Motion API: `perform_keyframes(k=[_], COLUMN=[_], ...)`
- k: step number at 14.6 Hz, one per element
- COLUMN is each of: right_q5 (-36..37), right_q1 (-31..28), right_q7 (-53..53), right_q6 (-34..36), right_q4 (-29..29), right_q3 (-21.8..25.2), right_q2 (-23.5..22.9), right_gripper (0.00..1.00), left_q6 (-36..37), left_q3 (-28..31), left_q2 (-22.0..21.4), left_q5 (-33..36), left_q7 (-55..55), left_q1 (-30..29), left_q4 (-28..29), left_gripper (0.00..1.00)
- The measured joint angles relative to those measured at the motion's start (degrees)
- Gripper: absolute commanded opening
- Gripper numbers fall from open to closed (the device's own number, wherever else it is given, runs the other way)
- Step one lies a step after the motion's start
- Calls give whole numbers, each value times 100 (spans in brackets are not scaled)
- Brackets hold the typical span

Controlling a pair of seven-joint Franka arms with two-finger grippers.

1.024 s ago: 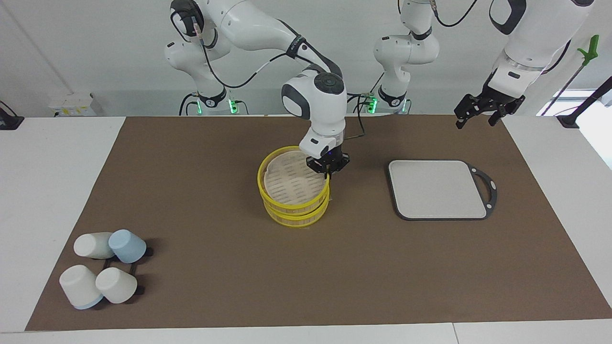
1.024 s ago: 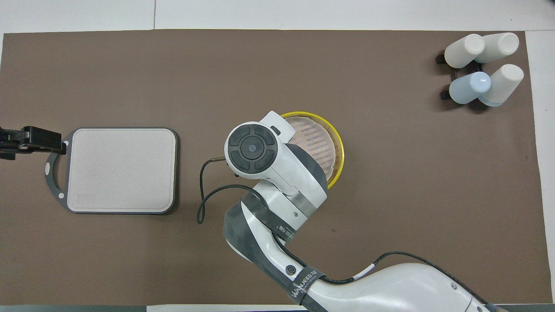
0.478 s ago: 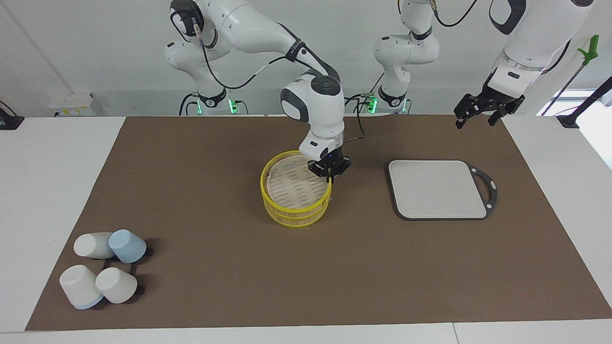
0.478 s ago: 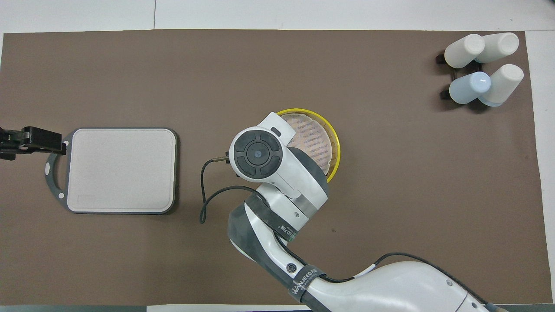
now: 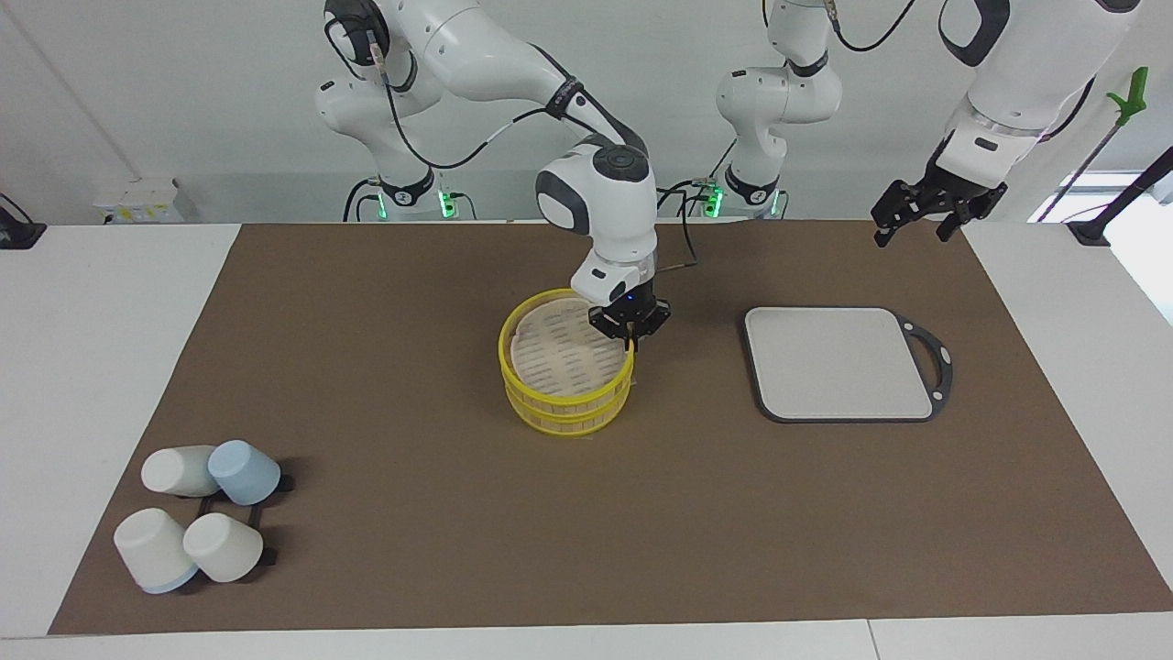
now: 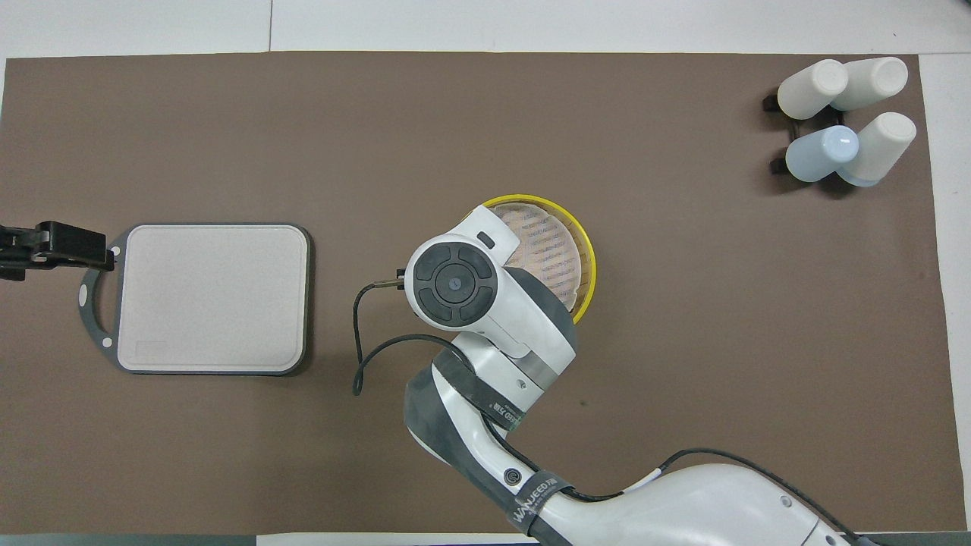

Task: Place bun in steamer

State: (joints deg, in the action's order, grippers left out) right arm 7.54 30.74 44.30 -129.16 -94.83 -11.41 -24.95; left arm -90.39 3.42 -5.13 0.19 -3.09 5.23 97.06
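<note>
The steamer (image 5: 566,368) stands mid-table as two stacked yellow-rimmed tiers with a pale slotted top; part of it shows in the overhead view (image 6: 552,241). My right gripper (image 5: 630,343) points down at the steamer's top rim, on the side toward the left arm's end, with its fingers closed on the yellow rim. In the overhead view its own wrist hides it. My left gripper (image 5: 913,235) waits open and empty in the air over the mat's edge near the grey board; it also shows in the overhead view (image 6: 91,254). The bun is not in view.
A flat grey board (image 5: 838,362) with a dark handle lies toward the left arm's end (image 6: 212,296). Several white and blue cups (image 5: 197,513) on a small black rack sit at the mat's corner toward the right arm's end, far from the robots (image 6: 842,121).
The steamer's top tier was raised and offset from the lower tier; it now sits squarely on it. My right gripper has stayed at the rim. The left arm has not moved.
</note>
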Motion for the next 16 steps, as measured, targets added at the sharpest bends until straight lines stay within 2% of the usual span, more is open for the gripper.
perform_keyframes(k=[2,3,4,5,11,14,16], right_q5=[6,6,6,0,-15,-39,-32], right_q1=[1,1,1,1,-33,-192,-175], right_q7=[18,27,34,75,136,134,134], right_q6=[-15,-21,-24,-24,-66,-653,-760], right_q4=[-14,-18,-21,-42,-115,-160,-106], right_q3=[0,1,1,-4,3,10,6], right_q2=[6,7,8,7,13,-22,-28], right_gripper=[0,47,80,100,100,100,100], left_q6=[0,0,0,0,0,0,0], left_q3=[4,4,4,4,10,19,32], left_q2=[0,0,0,0,0,0,0], left_q5=[0,0,0,0,0,0,0], left_q7=[0,0,1,2,3,5,7], left_q1=[-13,-18,-21,-22,-25,-28,-29], left_q4=[0,0,0,0,0,0,0], left_gripper=[100,100,100,100,100,100,100])
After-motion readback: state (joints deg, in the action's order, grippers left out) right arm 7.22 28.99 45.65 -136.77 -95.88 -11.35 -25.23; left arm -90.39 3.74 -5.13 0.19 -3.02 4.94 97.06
